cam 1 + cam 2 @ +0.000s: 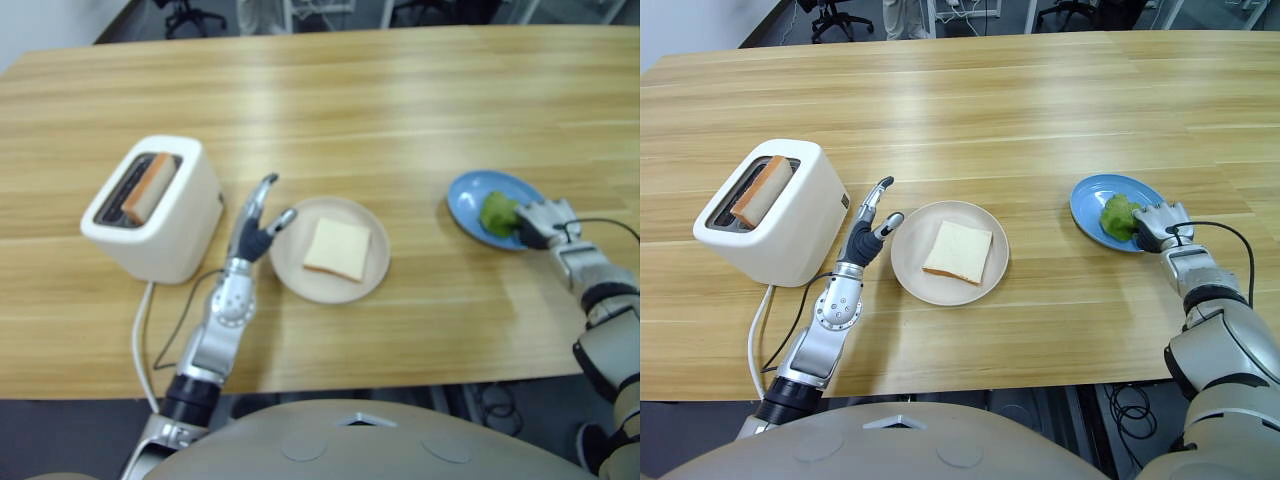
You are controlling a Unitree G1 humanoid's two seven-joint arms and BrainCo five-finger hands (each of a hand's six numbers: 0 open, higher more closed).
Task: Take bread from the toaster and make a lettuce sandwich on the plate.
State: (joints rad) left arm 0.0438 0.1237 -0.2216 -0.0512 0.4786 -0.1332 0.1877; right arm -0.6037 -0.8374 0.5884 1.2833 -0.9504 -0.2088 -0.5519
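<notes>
A white toaster [780, 215] stands at the left with one bread slice [761, 188] upright in a slot. A second slice [958, 251] lies flat on the cream plate [915, 280] in the middle. My left hand [868, 232] is between the toaster and the cream plate, fingers stretched out and holding nothing. At the right a green lettuce piece [1118, 215] sits on a blue plate [1090, 200]. My right hand [1160, 226] rests on the blue plate's near edge, fingers curled against the lettuce.
The toaster's white cord [758, 335] runs off the table's front edge beside my left forearm. The wooden table [970, 110] stretches wide behind the plates. Office chairs stand on the floor beyond its far edge.
</notes>
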